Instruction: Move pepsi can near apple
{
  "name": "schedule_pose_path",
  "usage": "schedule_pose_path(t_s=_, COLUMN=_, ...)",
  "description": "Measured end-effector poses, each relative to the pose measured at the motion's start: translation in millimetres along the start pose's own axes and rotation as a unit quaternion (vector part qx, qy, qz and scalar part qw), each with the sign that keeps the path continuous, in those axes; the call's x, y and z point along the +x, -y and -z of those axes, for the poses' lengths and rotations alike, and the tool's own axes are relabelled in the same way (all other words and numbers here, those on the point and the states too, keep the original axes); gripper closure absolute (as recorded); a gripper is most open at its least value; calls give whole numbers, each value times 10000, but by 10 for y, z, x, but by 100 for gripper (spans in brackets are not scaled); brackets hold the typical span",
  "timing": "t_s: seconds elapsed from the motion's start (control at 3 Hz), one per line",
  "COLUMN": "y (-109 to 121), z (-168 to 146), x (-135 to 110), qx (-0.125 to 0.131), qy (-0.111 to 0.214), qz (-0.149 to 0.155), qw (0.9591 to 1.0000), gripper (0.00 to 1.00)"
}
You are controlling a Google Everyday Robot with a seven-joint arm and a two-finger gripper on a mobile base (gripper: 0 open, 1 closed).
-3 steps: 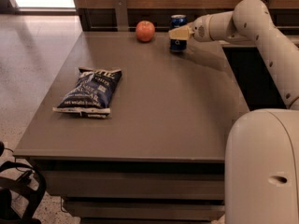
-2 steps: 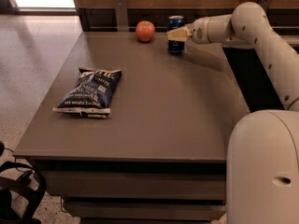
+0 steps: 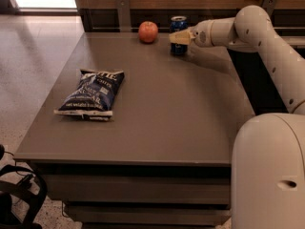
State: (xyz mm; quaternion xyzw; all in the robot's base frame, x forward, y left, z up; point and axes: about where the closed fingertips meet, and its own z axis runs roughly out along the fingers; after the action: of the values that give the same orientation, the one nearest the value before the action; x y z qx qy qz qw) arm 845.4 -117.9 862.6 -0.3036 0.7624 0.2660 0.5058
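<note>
Released upright pepsi can [image 3: 178,23] with opening gripper [image 3: 180,38] at desk's [image 3: 167,109] far edge; stood near apple [image 3: 148,32], leftward along that edge.

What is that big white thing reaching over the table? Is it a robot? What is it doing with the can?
Yes, it's a robot. The big white shape at the bottom right is part of its body, and its long white arm reaches across the brown table. At the arm's end is its hand, which has two fingers. The hand is near the back of the table, opening around a blue pepsi can. Just left of the can, not touching it, sits a red apple. Nearer to us lies a flat blue chip bag. One camera took this picture, looking down over the table.
</note>
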Motion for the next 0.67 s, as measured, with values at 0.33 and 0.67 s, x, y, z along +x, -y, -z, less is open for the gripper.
schedule_pose_path(t_s=0.33, y=-1, z=-1, x=-1, qx=-1, qy=0, qz=0, qw=10000, gripper=60)
schedule_pose_path(t_s=0.67, y=-2, z=-1, x=-4, qx=-2, qy=-1, qz=0, qw=10000, gripper=37)
